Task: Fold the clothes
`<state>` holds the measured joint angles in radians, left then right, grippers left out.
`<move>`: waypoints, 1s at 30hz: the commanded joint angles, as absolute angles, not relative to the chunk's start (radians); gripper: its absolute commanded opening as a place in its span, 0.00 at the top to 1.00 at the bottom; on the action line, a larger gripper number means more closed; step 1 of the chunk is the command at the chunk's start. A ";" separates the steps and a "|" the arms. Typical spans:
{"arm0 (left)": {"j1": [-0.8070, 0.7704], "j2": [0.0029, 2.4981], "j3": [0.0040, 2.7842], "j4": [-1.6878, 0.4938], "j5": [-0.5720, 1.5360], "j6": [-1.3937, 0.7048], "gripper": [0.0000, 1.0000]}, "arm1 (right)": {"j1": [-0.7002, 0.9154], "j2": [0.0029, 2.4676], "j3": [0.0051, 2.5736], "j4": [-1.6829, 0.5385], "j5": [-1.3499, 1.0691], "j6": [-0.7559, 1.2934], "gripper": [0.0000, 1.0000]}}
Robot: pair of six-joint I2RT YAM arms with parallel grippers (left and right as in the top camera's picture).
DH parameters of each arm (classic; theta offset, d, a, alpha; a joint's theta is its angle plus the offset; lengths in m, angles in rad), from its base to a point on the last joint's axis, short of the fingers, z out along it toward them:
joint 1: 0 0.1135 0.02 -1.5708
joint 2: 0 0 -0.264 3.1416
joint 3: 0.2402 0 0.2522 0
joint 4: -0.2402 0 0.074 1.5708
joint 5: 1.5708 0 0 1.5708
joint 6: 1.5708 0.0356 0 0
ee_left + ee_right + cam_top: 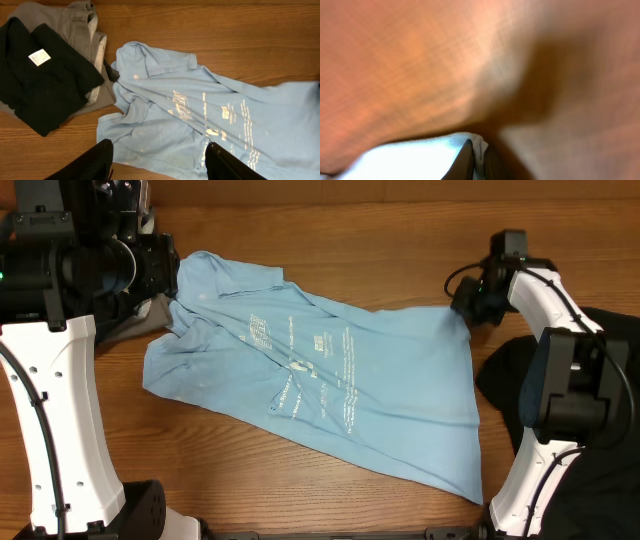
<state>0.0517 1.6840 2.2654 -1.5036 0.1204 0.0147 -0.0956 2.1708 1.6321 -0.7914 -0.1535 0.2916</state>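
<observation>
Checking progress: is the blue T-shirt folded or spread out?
Spread out but rumpled: the blue T-shirt lies open across the table, not doubled over.

It looks like a robot lab bench. A white-and-black left arm (50, 410) and right arm (555, 310), with cables (38, 430) strung along them, stand on either side of a blue T-shirt (330, 390) spread on a bare wood-grain tabletop (380, 240). Black and grey shirts (45, 75) are piled just beside the T-shirt's collar end.

Close above the blurred wooden desk (420, 60), the right gripper (476, 150) pinches a fold of the pale blue shirt (415, 162) between its dark fingers.
</observation>
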 commanded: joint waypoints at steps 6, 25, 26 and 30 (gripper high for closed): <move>0.043 1.677 2.274 -1.521 0.124 0.026 0.38 | -0.149 2.168 1.759 -0.680 -0.170 0.287 0.12; 0.044 1.607 2.273 -1.690 0.019 0.036 0.21 | -0.247 1.880 1.763 -1.051 -0.399 0.208 0.03; 0.044 1.593 2.268 -1.690 0.028 0.012 0.09 | -0.246 1.832 1.763 -1.082 -0.406 0.208 0.03; 0.043 1.586 2.257 -1.689 0.120 0.001 0.03 | -0.241 1.722 1.763 -1.183 -0.432 0.209 0.03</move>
